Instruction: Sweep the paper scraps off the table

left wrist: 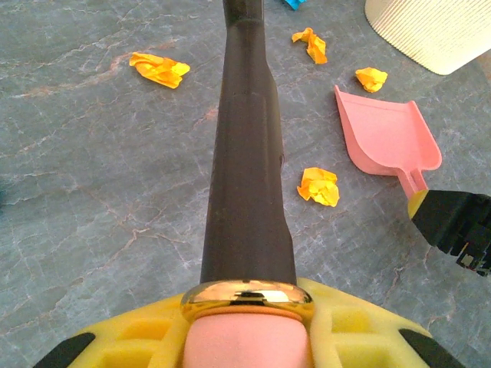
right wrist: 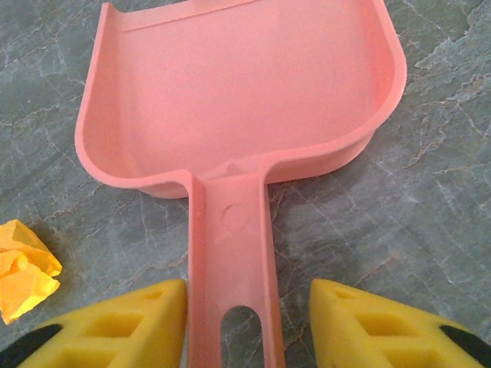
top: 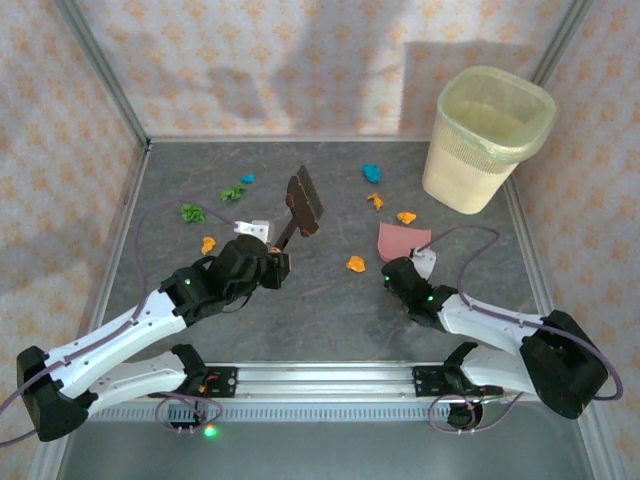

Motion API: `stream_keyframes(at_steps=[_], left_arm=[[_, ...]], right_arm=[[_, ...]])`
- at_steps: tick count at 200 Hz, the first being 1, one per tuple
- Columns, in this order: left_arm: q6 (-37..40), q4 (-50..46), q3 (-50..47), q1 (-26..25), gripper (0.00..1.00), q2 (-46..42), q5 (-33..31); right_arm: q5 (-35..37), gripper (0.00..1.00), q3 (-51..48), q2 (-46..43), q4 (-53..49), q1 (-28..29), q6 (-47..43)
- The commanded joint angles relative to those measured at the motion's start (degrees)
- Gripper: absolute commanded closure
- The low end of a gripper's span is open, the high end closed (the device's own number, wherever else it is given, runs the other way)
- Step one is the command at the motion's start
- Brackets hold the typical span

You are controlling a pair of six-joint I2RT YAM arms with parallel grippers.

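**On the dark grey table: brush in hand, dustpan not yet taken**

The left gripper [left wrist: 247,330] is clamped on the pink end of a hand brush [left wrist: 247,153]. The brush's dark shaft runs away from the gripper, raised above the table [top: 330,320]. The right gripper [right wrist: 245,326] sits low, its yellow fingers [right wrist: 115,322] parted either side of the flat handle of a pink dustpan [right wrist: 245,92]. One finger looks to touch the handle and the other stands apart, so nothing is gripped. The pan lies flat, its mouth facing away from the arm.

Further out, the paper scraps [top: 356,264] lie scattered. One orange scrap sits between the two grippers, near the pan. Two more orange ones and a teal one lie towards the pale waste bin [top: 488,140]. Green, teal and orange ones lie left of the brush. None is in the pan.

The scraps look light, soft and crumpled (likely to skid or roll at a quick flick). They probably call for slow brush strokes rather than pinching, with the pan held by its handle and pressed flat.

The bristles are hard to make out from above, and the brush head is cut off in the left wrist view. The end of the pan's handle runs out of frame.
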Motion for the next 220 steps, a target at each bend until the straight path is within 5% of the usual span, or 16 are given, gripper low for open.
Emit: stream_keyframes(at_steps=[1, 108, 143, 177, 220], left_arm=[[-0.6, 3.1, -0.4, -0.1, 1.0, -0.8, -2.8], [-1.1, 2.8, -0.7, -0.2, 1.0, -1.4, -4.0], [-1.4, 2.8, -0.7, -0.2, 1.0, -1.8, -4.5], [-1.7, 2.8, -1.3, -0.2, 1.0, -3.0, -5.4], [-2.5, 2.7, -1.6, -0.1, 1.0, -5.9, -7.2]], right_arm=[[3.7, 0.56, -0.7, 1.1, 1.8, 0.4, -0.7], [4.0, 0.75, -1.3, 3.2, 3.5, 0.4, -2.2], [3.7, 0.9, -0.8, 2.2, 1.9, 0.4, -2.4], [2.3, 1.0, 0.1, -4.4, -2.6, 0.4, -3.2], [-1.4, 1.0, 3.4, -13.8, -12.5, 0.4, -6.6]])
